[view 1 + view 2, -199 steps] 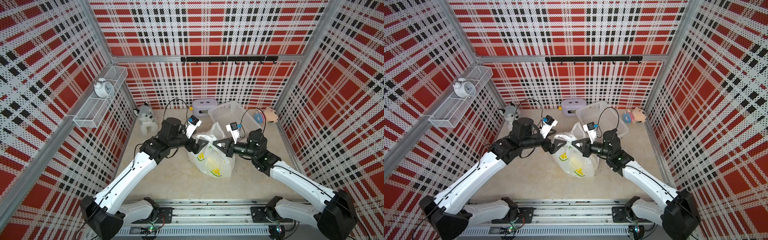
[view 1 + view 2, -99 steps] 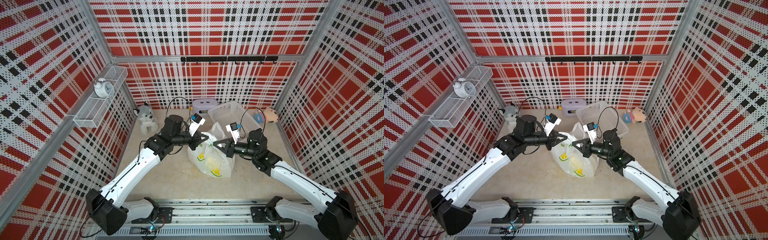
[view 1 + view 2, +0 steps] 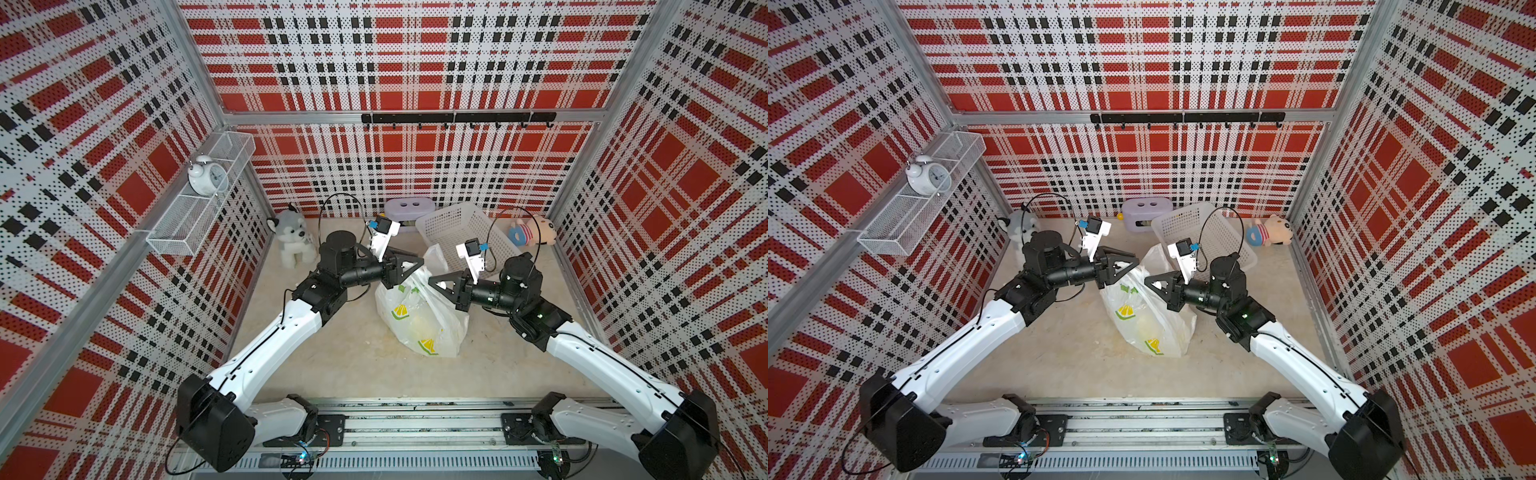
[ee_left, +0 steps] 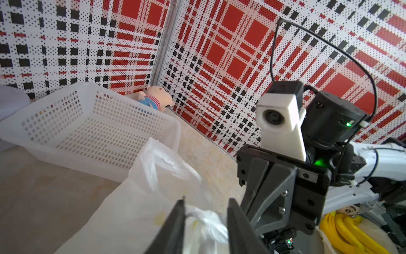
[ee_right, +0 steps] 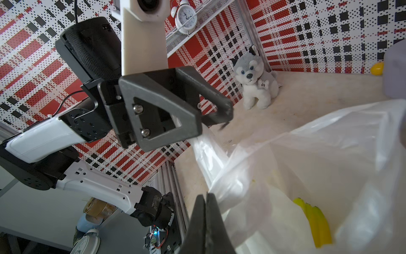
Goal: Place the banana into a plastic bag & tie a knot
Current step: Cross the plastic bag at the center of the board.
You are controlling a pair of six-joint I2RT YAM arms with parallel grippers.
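The bag (image 3: pixel 428 320) stands on the table between the two arms, thin white film printed with yellow-green lemon slices (image 3: pixel 400 311). The banana (image 5: pixel 314 224) lies inside it, showing yellow through the film in the right wrist view and as a pale patch in both top views. The left gripper (image 3: pixel 419 262) is at the bag's top on the side nearer the dog (image 5: pixel 254 74). Its jaws are partly apart with crumpled film between them, and a strip of film runs down from its tip. Whether they press that film cannot be told. The right gripper (image 3: pixel 431 279) faces it from the other side with its jaws closed tight, and the bag's rim runs straight into its tips, pinched there. One handle loop (image 4: pixel 153 158) stands up loose just beside the basket (image 3: pixel 446 212); the handles are not yet tied. The only word that can be read is "dog", on the bone-shaped tag (image 5: pixel 263 84) at the plush's neck. The clock (image 5: pixel 186 15) on the wall shelf has a numbered dial, too small to read.
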